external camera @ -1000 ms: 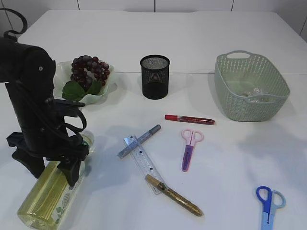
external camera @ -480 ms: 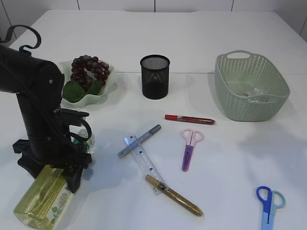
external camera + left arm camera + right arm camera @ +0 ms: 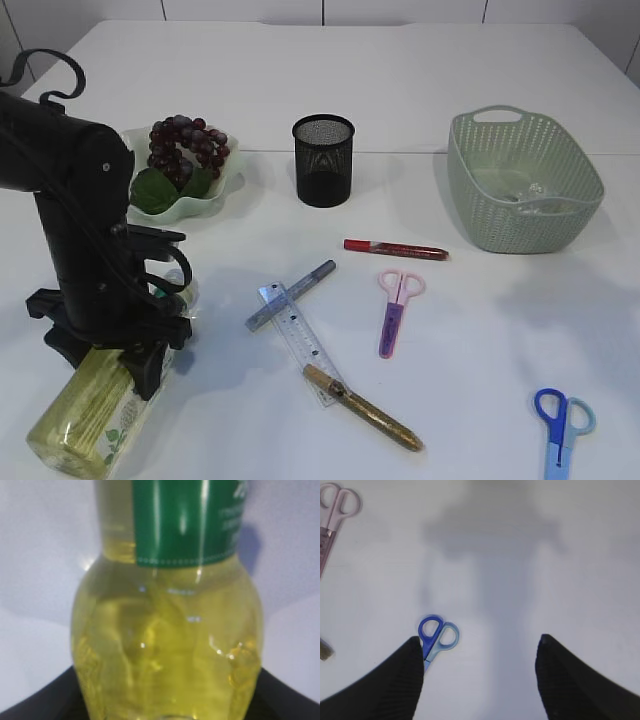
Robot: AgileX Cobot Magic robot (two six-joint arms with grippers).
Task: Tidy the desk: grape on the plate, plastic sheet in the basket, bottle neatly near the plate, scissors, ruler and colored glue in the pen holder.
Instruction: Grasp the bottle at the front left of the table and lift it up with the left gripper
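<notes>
Shifted leftward on the white table [image 3: 420, 70], the bottle [image 3: 85, 415] sits pinched by the left hand [image 3: 110, 345].

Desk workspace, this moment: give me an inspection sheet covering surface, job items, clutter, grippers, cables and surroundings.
Surface: white table, no spills seen.
Job items: grapes already on the plate; bottle lying on its side at the front left; pen holder upright, nothing seen sticking out of it; ruler, pink scissors, blue scissors and three glue pens (red, silver, gold) loose on the table; basket holds something clear, likely the sheet.
Clutter: nothing seen.
Grippers: left gripper straddles the bottle, grip unclear; right gripper open, empty, fingers above the blue scissors.
Cables: black loops on the left arm.
Surroundings: white wall panels behind.
</notes>
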